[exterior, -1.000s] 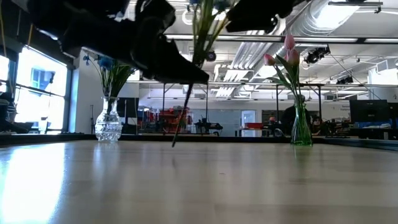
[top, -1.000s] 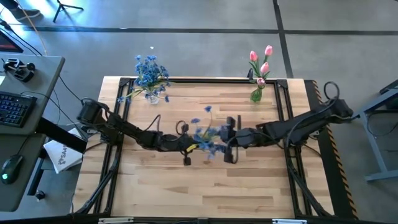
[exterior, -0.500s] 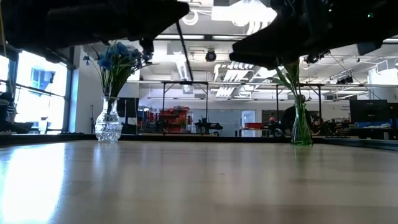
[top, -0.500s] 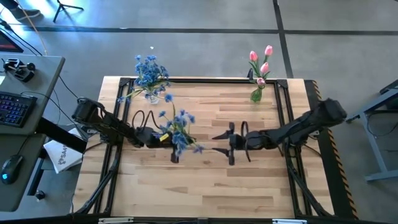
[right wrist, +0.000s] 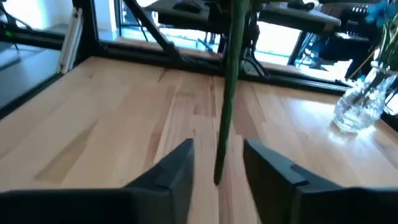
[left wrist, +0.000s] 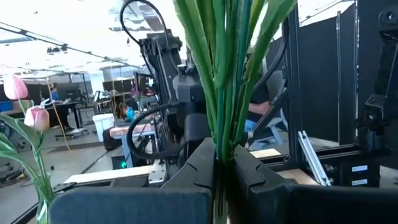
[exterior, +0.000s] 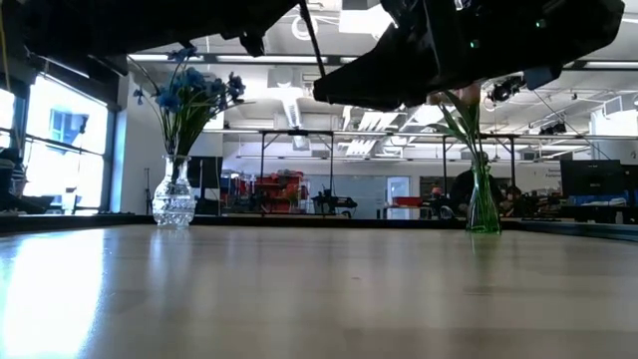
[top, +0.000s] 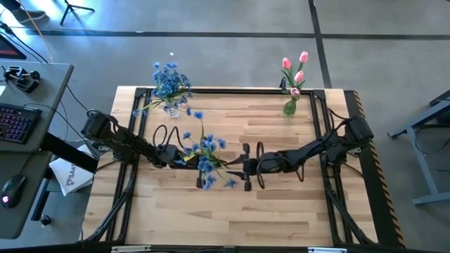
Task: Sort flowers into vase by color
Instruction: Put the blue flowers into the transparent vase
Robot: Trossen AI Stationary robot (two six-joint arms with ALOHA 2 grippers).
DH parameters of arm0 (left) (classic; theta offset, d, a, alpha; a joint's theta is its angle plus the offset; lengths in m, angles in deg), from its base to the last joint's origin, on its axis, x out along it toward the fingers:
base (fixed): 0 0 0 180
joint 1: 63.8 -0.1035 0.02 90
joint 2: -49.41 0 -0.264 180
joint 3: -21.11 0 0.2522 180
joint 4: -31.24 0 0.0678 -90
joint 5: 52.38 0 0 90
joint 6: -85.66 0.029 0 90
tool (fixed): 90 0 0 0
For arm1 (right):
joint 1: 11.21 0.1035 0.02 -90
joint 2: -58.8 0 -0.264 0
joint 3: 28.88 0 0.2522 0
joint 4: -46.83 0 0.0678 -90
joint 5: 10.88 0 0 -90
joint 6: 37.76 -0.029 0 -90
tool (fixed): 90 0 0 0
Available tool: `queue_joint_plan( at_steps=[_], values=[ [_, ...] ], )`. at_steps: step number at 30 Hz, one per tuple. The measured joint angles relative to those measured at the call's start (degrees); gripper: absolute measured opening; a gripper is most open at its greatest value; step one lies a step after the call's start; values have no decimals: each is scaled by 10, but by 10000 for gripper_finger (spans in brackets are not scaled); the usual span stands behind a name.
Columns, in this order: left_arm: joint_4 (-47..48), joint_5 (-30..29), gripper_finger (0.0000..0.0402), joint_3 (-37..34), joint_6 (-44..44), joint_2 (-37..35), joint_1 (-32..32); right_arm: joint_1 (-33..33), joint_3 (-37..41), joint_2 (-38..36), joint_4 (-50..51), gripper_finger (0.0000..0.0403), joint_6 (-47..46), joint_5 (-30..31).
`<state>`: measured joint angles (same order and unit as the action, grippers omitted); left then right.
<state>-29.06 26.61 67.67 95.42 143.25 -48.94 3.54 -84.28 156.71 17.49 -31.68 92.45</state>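
Note:
My left gripper (top: pixel 191 158) is over the table's middle, shut on a blue flower (top: pixel 205 149) whose green stems (left wrist: pixel 224 74) rise out of its fingers. My right gripper (top: pixel 245 167) is open just to the flower's right. Its two fingers (right wrist: pixel 180 163) stand on either side of the hanging stem (right wrist: pixel 227 93) without touching it. A clear vase (top: pixel 169 105) with blue flowers stands at the far left edge. A green vase (top: pixel 290 105) with pink tulips (top: pixel 294 69) stands at the far right. My left gripper pinches the blue flower's bunched green stems (left wrist: pixel 222 140) between its two fingers, below the leaves. The fingers come level from the table's left and lie across the stems. The flower stands about upright, blossoms up, its lower end (right wrist: pixel 217 179) hanging clear of the table.
Black frame rails (top: pixel 232 90) run along the table's edges. Bare wooden tabletop (top: pixel 232 218) lies at the near side. A desk with a keyboard (top: pixel 17 119) stands off the table's left side.
My left gripper has carried the blue flower from the table's middle a short way to the left. My right gripper, at the flower a second ago, stayed behind and has now followed toward the left, so its fingers again stand around the stem.

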Motion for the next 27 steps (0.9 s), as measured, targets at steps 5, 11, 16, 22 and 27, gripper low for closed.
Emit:
queue_joint_plan(
  at_steps=[5,11,16,22,27],
  values=[
    [12,-9,5,-1,0,0,1,3,2,-8,13,48,-15,4],
    [54,-27,40,-1,14,-7,1,3,2,-13,41,12,-46,16],
    [223,-70,104,-1,7,-51,3,3,2,-13,73,4,-56,27],
    [362,-105,159,-1,-40,-87,11,2,2,-13,74,3,-61,41],
    [328,-106,167,1,-36,-87,15,2,2,-13,75,2,-61,41]
  ],
)
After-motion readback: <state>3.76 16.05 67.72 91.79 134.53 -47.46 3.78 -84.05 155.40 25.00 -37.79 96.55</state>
